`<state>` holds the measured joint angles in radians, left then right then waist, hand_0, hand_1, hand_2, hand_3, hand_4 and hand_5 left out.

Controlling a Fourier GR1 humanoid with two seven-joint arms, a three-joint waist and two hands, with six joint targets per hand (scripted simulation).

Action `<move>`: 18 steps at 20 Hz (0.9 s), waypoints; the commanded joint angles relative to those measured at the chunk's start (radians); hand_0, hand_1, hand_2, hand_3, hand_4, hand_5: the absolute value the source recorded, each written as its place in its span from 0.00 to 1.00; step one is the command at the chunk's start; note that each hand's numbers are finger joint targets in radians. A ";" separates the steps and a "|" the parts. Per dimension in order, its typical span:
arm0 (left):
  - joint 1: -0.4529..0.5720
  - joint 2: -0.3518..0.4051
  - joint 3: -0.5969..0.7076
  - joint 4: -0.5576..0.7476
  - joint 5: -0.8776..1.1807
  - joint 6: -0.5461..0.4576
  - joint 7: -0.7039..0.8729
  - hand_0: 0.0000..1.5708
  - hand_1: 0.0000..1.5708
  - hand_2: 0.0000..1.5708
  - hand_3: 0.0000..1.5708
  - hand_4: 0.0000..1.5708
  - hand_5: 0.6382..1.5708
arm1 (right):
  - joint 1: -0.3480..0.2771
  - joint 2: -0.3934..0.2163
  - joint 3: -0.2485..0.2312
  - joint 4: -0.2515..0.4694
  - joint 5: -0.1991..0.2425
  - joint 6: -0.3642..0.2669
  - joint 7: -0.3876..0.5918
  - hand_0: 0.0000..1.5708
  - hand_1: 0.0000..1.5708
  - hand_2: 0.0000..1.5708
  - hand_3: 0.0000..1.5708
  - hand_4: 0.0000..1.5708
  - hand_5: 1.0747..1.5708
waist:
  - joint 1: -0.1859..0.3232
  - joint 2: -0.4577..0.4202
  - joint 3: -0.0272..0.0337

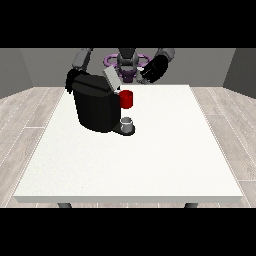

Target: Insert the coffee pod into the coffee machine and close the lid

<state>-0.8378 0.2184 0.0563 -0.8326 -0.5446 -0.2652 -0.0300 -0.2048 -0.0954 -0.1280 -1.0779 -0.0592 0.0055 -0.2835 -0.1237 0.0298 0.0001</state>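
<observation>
A black coffee machine [95, 107] stands on the left half of the white table [150, 160]. Its grey lid [111, 78] is tilted up and open. A red pod holder [126, 99] juts from the machine's front, and a small grey cup [128, 123] stands on the base under it. I see no coffee pod on its own. The hand at the view's left [71, 80] is behind the machine's top left corner and largely hidden. The hand at the view's right [154, 69] hangs above the table's far edge, its fingers relaxed and holding nothing.
The robot's torso [127, 62] is behind the table's far edge, with purple rings [111, 61] around it. Wooden floor surrounds the table. The table's white top stretches right of and in front of the machine.
</observation>
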 commanded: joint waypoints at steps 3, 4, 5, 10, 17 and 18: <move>-0.070 -0.004 0.022 -0.017 0.002 0.017 0.052 0.95 0.95 0.93 0.79 0.40 1.00 | 0.007 -0.003 -0.008 0.016 -0.011 0.023 -0.066 0.00 0.00 0.00 0.00 0.14 1.00 | -0.030 0.049 0.0002; -0.101 0.035 0.065 0.021 0.030 -0.010 0.052 0.96 0.96 0.94 0.72 0.40 1.00 | -0.052 -0.002 0.012 -0.047 -0.009 0.008 0.030 0.00 0.00 0.00 0.00 0.13 1.00 | -0.050 0.059 -0.0002; -0.108 0.046 0.057 0.021 0.006 0.027 0.024 0.88 0.88 0.90 0.80 0.38 1.00 | -0.046 0.007 0.008 -0.021 -0.002 0.004 -0.043 0.00 0.00 0.00 0.00 0.14 1.00 | -0.058 0.119 0.0000; -0.196 0.096 0.117 0.061 0.026 0.048 0.046 0.93 0.93 0.93 0.87 0.42 1.00 | -0.132 -0.052 -0.010 -0.062 -0.054 0.089 0.015 0.00 0.00 0.00 0.00 0.01 1.00 | -0.110 0.187 -0.0002; -0.298 0.114 0.157 0.073 0.053 0.065 0.092 0.95 0.95 0.94 0.90 0.38 1.00 | -0.123 -0.006 0.039 0.007 -0.007 0.110 -0.143 0.00 0.00 0.00 0.00 0.00 1.00 | -0.105 0.265 0.0006; -0.238 0.091 0.145 0.074 0.054 0.066 0.074 0.96 0.96 0.96 0.91 0.38 1.00 | -0.117 -0.067 -0.004 0.022 -0.051 0.174 -0.123 0.00 0.00 0.00 0.00 0.04 1.00 | -0.090 0.231 0.0004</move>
<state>-1.0616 0.3247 0.1915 -0.7626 -0.5010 -0.2158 0.0234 -0.3019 -0.1248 -0.1071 -1.0975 -0.0837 0.1196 -0.3800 -0.2245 0.2470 0.0006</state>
